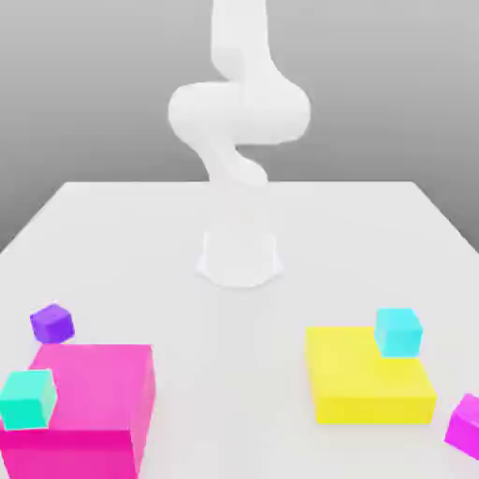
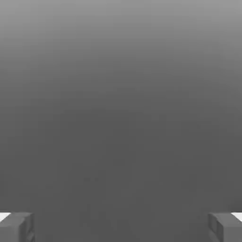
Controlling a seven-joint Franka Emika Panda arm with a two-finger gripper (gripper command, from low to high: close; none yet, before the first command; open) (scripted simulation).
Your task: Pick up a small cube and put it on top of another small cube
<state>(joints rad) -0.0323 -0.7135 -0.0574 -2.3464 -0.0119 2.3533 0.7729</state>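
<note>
Gripper (image 2: 121, 227) spread wide, 2 fingertips (image 2: 16, 227) far apart with nothing between, facing blank grey; arm (image 1: 239, 112) coiled high above its base (image 1: 239, 257). Small violet cube (image 1: 51, 323) on the table (image 1: 131, 234), just beyond the far corner of the big magenta block (image 1: 89, 402), toward the exterior view's left of the base and nearer the camera; well below the hand, so a long drop down and out, probably. Teal cube (image 1: 28, 399) on that magenta block: likely landing spot.

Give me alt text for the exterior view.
A white robot arm stands at the back of a white table; near the front are a small violet cube, a big magenta block and a big yellow block.
</note>
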